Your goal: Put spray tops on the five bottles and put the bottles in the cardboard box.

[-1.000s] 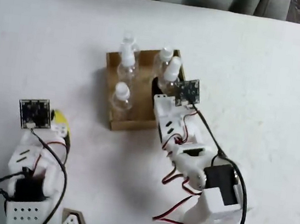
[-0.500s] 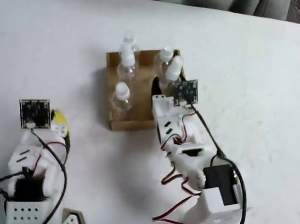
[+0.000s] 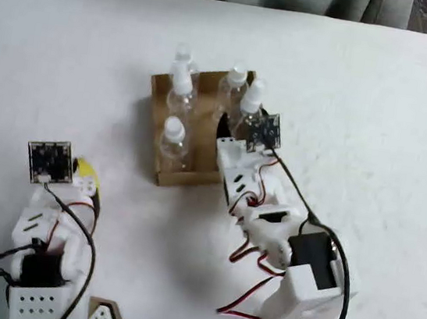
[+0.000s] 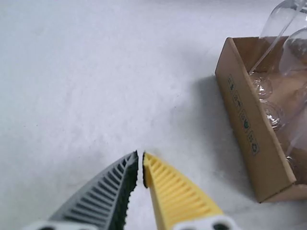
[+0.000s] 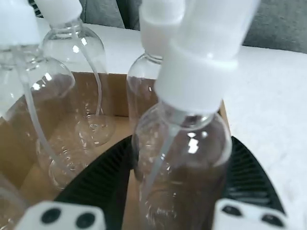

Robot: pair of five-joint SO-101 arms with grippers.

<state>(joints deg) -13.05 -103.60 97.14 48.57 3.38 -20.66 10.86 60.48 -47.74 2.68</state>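
Note:
The cardboard box (image 3: 183, 178) sits mid-table and holds several clear bottles with white spray tops (image 3: 173, 135), upright. My right gripper (image 3: 237, 126) is at the box's right side, shut on one more clear bottle (image 3: 251, 103) with a spray top. In the right wrist view the black jaws (image 5: 180, 165) clasp this bottle (image 5: 187, 143) just inside the box's right wall (image 5: 117, 93); whether it rests on the floor is hidden. My left gripper (image 3: 89, 178) sits at the near left, away from the box, its grey and yellow fingers (image 4: 140, 167) shut on nothing.
The left wrist view has the box's near corner (image 4: 244, 124) off to one side, with bare white table around it. Red and black wires (image 3: 253, 247) trail along the right arm. Cardboard bases (image 3: 102, 316) stand at the near table edge.
The right gripper has shifted the held bottle slightly to the right, so its top stands farther from the neighbouring bottle. The left arm has stayed still.

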